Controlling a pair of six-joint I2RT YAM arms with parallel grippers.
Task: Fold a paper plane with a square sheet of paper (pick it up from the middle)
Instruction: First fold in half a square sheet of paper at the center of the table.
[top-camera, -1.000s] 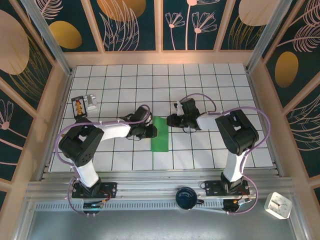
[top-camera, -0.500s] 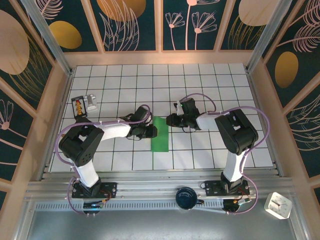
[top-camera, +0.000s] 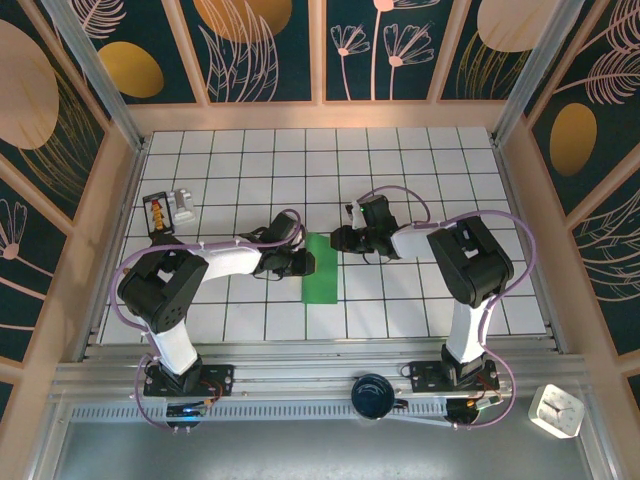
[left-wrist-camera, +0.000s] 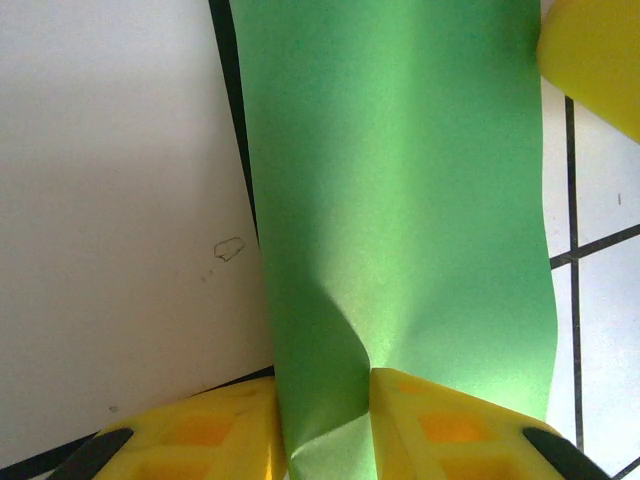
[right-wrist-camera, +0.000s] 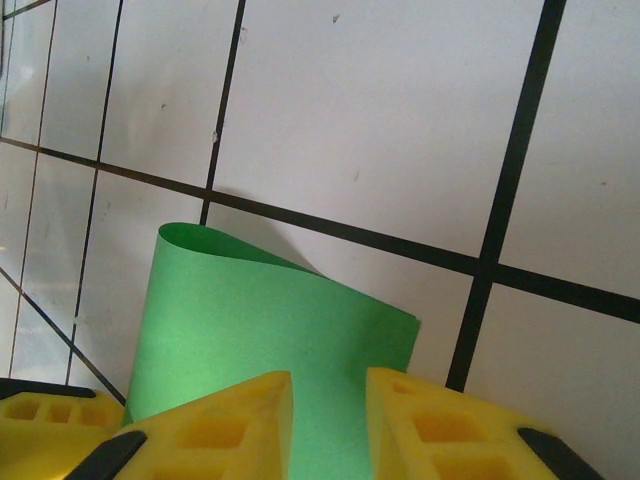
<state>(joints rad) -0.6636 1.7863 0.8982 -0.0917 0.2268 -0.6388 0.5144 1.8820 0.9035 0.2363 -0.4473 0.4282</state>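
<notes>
Between both grippers' fingertips, green paper (top-camera: 321, 268).

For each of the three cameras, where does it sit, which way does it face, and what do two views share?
Top external: above and behind the bases, looking down on both arms and the green paper.
Left wrist: on the left gripper, facing down at the tiles; yellow fingers pinch the paper's edge.
Right wrist: on the right gripper, facing the tiles; its fingers show.
Shared: the green paper.

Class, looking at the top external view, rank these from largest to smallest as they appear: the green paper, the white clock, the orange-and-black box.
1. green paper
2. white clock
3. orange-and-black box
</notes>
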